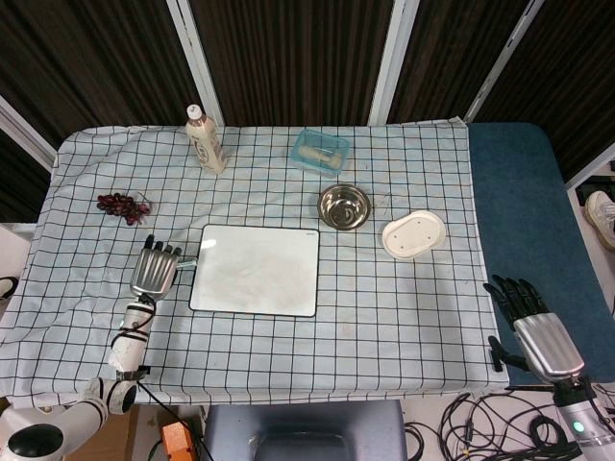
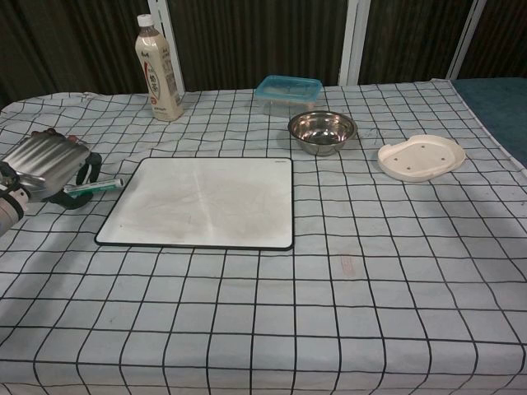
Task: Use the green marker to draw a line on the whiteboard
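Observation:
The whiteboard (image 1: 256,270) (image 2: 202,202) lies flat on the checked cloth, left of the table's middle, with only faint smudges on it. Just off its left edge, my left hand (image 1: 154,272) (image 2: 45,164) grips the green marker (image 2: 92,187) (image 1: 185,262). The marker sticks out to the right, tilted, with its tip near the board's left edge. My right hand (image 1: 533,327) hangs open at the table's right front corner, over the bare blue tabletop, and holds nothing. The chest view does not show it.
At the back stand a beige bottle (image 1: 206,140) (image 2: 158,70) and a clear blue container (image 1: 321,151) (image 2: 287,92). A steel bowl (image 1: 344,206) (image 2: 321,130) and a white plate (image 1: 414,235) (image 2: 422,157) sit right of the board. Dark grapes (image 1: 122,205) lie behind my left hand.

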`<control>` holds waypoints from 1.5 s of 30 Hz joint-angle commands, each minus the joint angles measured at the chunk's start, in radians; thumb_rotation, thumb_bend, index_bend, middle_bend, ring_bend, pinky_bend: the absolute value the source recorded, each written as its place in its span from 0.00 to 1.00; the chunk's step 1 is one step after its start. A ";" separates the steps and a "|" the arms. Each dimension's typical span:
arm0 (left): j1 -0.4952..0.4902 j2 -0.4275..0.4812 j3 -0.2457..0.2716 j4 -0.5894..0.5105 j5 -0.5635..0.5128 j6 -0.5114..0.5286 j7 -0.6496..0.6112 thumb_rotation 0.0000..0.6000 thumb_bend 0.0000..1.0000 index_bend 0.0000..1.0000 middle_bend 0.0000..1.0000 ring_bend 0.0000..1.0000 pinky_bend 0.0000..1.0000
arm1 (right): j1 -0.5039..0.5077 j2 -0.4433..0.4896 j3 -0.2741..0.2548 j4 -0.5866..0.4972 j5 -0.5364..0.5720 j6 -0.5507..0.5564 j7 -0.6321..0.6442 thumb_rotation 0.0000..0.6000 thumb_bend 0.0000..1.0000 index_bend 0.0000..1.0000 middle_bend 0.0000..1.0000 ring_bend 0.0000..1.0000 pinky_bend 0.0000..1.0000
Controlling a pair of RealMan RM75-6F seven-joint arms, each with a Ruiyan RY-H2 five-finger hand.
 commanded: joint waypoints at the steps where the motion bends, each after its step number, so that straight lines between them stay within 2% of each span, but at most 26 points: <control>1: -0.005 0.014 0.033 -0.012 0.083 0.088 -0.238 1.00 0.51 0.76 0.74 0.48 0.39 | -0.002 0.002 0.000 0.000 -0.006 0.007 0.007 1.00 0.32 0.00 0.00 0.00 0.01; 4: -0.015 0.001 0.029 -0.029 0.103 0.115 -0.409 1.00 0.52 0.76 0.76 0.51 0.47 | -0.008 0.003 0.002 0.002 -0.022 0.033 0.028 1.00 0.32 0.00 0.00 0.00 0.01; 6: -0.025 -0.011 0.023 -0.039 0.109 0.121 -0.475 1.00 0.53 0.76 0.76 0.51 0.49 | -0.012 0.004 0.003 0.009 -0.032 0.051 0.043 1.00 0.32 0.00 0.00 0.00 0.02; 13: -0.052 -0.061 0.018 -0.115 0.131 0.141 -0.575 1.00 0.53 0.76 0.76 0.52 0.50 | -0.016 0.015 0.000 0.032 -0.059 0.083 0.119 1.00 0.32 0.00 0.00 0.00 0.02; 16: -0.067 -0.084 0.021 -0.125 0.144 0.139 -0.576 1.00 0.53 0.77 0.76 0.52 0.51 | -0.017 0.019 -0.001 0.040 -0.068 0.094 0.137 1.00 0.32 0.00 0.00 0.00 0.02; 20: -0.095 -0.145 0.020 -0.059 0.152 0.122 -0.566 1.00 0.53 0.77 0.76 0.52 0.51 | -0.019 0.024 -0.003 0.047 -0.076 0.104 0.159 1.00 0.32 0.00 0.00 0.00 0.02; 26: -0.114 -0.198 0.025 0.032 0.176 0.160 -0.590 1.00 0.53 0.77 0.77 0.52 0.51 | -0.021 0.033 -0.004 0.052 -0.072 0.104 0.180 1.00 0.32 0.00 0.00 0.00 0.02; 34: -0.123 -0.223 0.026 0.113 0.168 0.134 -0.606 1.00 0.53 0.77 0.77 0.52 0.51 | -0.020 0.035 -0.003 0.051 -0.069 0.098 0.180 1.00 0.32 0.00 0.00 0.00 0.02; 45: -0.121 -0.230 0.029 0.142 0.160 0.122 -0.617 1.00 0.53 0.77 0.77 0.52 0.50 | -0.016 0.032 -0.003 0.046 -0.064 0.082 0.163 1.00 0.32 0.00 0.00 0.00 0.02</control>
